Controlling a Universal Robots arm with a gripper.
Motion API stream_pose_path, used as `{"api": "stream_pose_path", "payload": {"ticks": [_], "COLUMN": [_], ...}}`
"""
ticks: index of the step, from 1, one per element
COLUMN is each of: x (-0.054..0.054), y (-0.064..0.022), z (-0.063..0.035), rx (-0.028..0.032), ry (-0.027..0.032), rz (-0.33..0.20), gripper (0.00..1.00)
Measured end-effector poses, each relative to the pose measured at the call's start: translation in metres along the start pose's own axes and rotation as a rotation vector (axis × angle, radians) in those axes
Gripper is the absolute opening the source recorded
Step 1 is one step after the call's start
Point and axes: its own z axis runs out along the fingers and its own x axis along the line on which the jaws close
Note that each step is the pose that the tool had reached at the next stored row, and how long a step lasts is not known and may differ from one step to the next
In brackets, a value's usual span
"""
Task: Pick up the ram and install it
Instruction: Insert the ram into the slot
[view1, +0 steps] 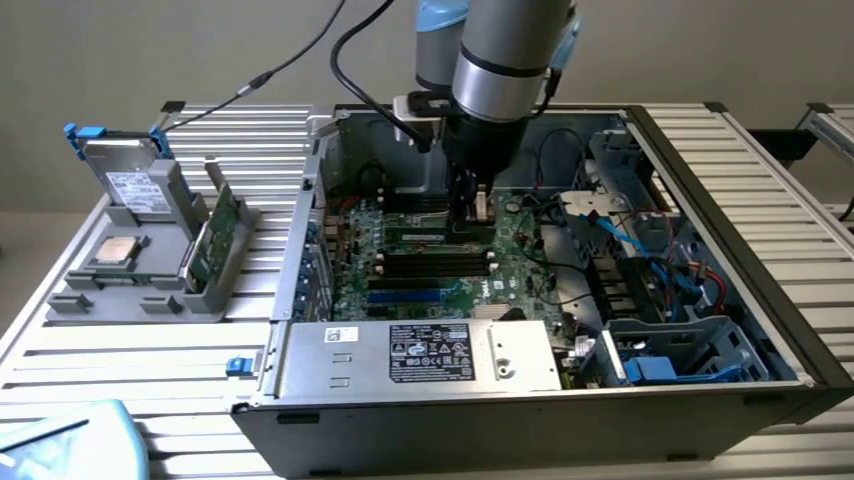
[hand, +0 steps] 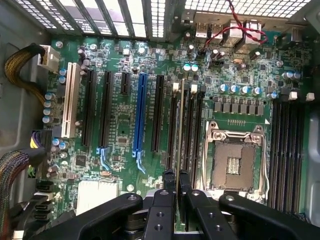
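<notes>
1. Your gripper (hand: 177, 176) is pressed together on the ram (hand: 180, 130); it pinches the thin board by its two faces, with the board's edge toward the wrist camera
2. The ram's long axis runs straight out from the fingertips, parallel with the black memory slots (hand: 190, 130) on the motherboard (hand: 120, 120) beneath it
3. You cannot tell from either view whether the ram's lower edge touches a slot or hangs just above it
4. In the exterior view, the gripper (view1: 467, 205) sits inside the open case (view1: 747, 200), at 12 o'clock from the silver labelled box (view1: 427, 355)
5. The parts holder (view1: 134, 290) with the green card (view1: 214, 235) lies at 9 o'clock from the gripper, well apart
6. Judgement: parallelism of ram and slot is the relation to watch; a twist would put the edge across the white latches (hand: 175, 86)
</notes>
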Motion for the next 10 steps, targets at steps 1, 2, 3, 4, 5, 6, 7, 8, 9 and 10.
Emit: {"api": "stream_pose_path", "payload": {"ticks": [1, 2, 3, 4, 5, 6, 7, 8, 9, 10], "x": [0.0, -0.001, -0.001, -0.001, -0.001, -0.001, -0.001, -0.002, -0.002, -0.002], "y": [0.0, -0.0001, -0.0002, -0.0003, -0.0004, -0.0005, -0.0006, -0.0007, -0.0008, -0.0009], "z": [0.0017, 0.0034, 0.0049, 0.0064, 0.0077, 0.0091, 0.0106, 0.012, 0.0136, 0.015], "rx": [0.0, -0.0001, -0.0003, -0.0004, -0.0006, -0.0008, -0.001, -0.0011, -0.0013, -0.0014], "ry": [0.0012, 0.0028, 0.0047, 0.0066, 0.0086, 0.011, 0.0133, 0.0151, 0.0172, 0.019], "rz": [-0.001, -0.002, -0.003, -0.003, -0.005, -0.006, -0.007, -0.008, -0.009, -0.01], "gripper": [0.15, 0.15, 0.15, 0.15, 0.15, 0.15, 0.15, 0.15, 0.15, 0.15]}}
